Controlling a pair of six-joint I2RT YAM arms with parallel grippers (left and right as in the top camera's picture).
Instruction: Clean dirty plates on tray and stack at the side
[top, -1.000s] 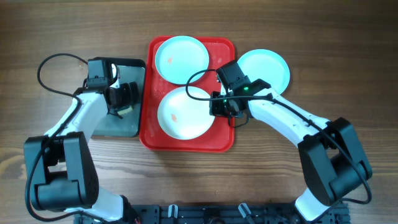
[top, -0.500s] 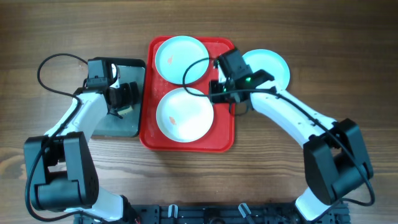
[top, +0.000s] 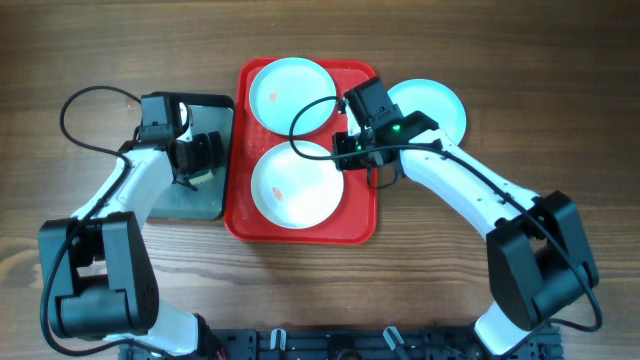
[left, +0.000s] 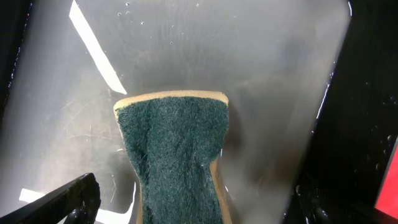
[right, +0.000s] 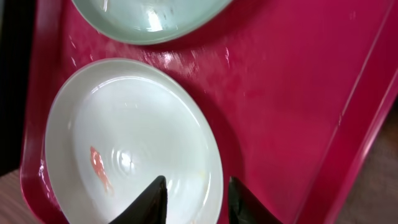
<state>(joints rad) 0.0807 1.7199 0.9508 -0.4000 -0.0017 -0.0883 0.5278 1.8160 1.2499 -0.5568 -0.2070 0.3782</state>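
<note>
Right gripper (right: 198, 200) gapes over the round white plate's (right: 124, 143) rim. Left gripper is open above the green scouring sponge (left: 171, 155) (cut off below). Brown wooden table (top: 300, 275) beneath.

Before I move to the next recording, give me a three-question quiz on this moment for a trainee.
1. True or false: all three plates sit on the red tray.
2. The fingers of the right gripper are: A apart, B clamped on a plate, C out of view.
3. What lies under the left gripper on the grey tray?
Key: 1 false, one blue plate lies on the table; 2 A; 3 a green sponge.
</note>
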